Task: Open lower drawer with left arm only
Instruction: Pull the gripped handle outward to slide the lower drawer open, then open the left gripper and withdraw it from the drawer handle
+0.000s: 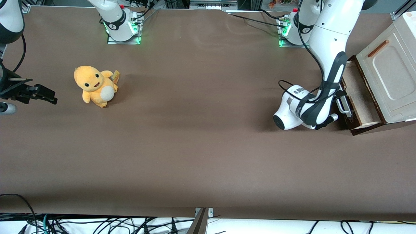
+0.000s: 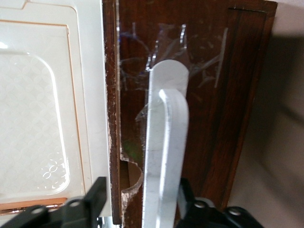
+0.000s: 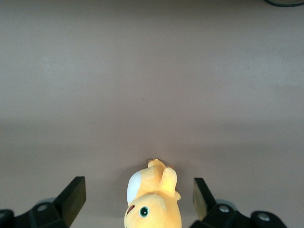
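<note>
- We see our left gripper point(image 2: 140, 202) with its fingers spread either side of the white loop handle point(image 2: 166, 156), not clamped on it.
- The lower drawer point(image 1: 359, 97) juts partly out of the cream cabinet point(image 1: 388, 70), at the working arm's end of the table point(image 1: 201, 136).
- An orange plush toy point(image 1: 95, 85) sits toward the parked arm's end.

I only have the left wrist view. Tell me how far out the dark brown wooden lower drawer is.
Observer: The dark brown wooden lower drawer is partly out of the cream cabinet; its pale beige inside shows.
Operator: Report how the arm sits.
Observer: The glossy white left arm reaches down in front of the drawer, its small black gripper open around the white loop-shaped handle.
Operator: Check for other things nearby.
Observer: An orange plush toy sits toward the parked arm's end.
</note>
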Available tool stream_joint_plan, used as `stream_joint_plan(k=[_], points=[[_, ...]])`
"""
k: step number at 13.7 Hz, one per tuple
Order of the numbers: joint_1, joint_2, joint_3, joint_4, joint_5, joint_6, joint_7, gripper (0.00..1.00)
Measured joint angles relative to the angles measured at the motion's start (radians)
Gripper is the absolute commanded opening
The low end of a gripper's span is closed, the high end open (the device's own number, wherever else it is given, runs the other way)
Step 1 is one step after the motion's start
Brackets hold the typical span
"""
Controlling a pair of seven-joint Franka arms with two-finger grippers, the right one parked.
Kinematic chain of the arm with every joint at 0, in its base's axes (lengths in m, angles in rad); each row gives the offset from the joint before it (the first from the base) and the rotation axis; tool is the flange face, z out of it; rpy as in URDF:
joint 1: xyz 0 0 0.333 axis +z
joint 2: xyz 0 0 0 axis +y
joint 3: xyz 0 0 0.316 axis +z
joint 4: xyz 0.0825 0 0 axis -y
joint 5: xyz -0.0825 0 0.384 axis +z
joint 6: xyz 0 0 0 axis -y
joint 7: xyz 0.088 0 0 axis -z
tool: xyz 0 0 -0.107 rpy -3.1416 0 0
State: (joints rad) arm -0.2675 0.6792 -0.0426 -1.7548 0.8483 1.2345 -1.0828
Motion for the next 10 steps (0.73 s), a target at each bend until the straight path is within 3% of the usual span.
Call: stream_joint_plan(k=[10], points=[[-0.002,0.001,-0.001,0.009,-0.009,-0.001,-0.006,0.96]])
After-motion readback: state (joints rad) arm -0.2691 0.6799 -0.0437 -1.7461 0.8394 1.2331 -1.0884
